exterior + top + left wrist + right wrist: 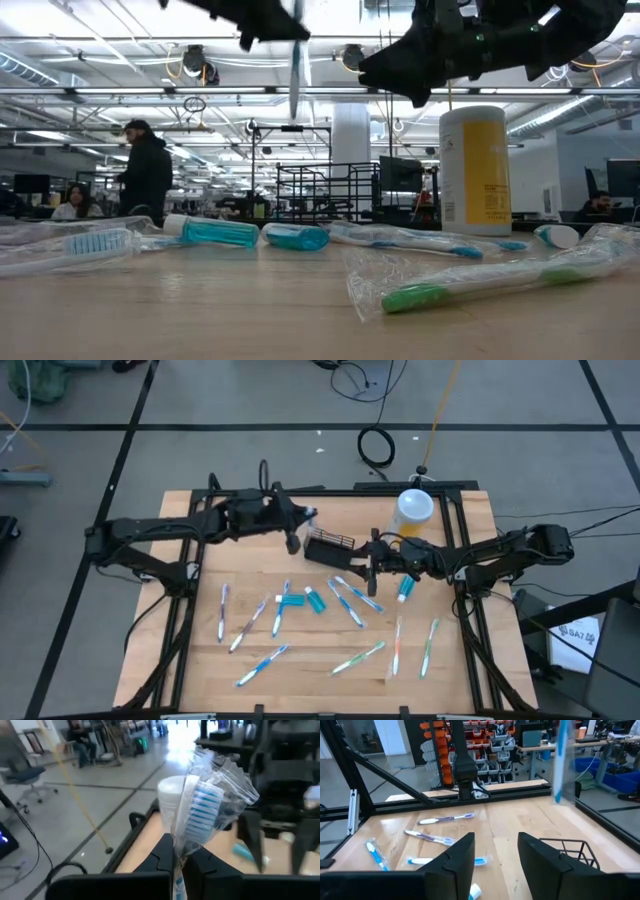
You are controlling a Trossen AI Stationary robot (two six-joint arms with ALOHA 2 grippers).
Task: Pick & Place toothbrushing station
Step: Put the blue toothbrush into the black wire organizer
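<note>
The left gripper hangs above the far middle part of the table, its jaws pinching a blue toothbrush still sealed in a clear wrapper, which stands up from between the fingers; in the low view it hangs as a thin vertical strip. The caddy, a small black wire frame, sits on the table near its far middle, between the two grippers and just right of the left one. The right gripper hovers just beside the caddy's right end, jaws spread with nothing between them; in its wrist view a corner of the wire frame shows beside one finger. A yellow bottle with a white lid stands behind the right gripper. More wrapped toothbrushes and small teal tubes lie scattered over the near half of the table.
</note>
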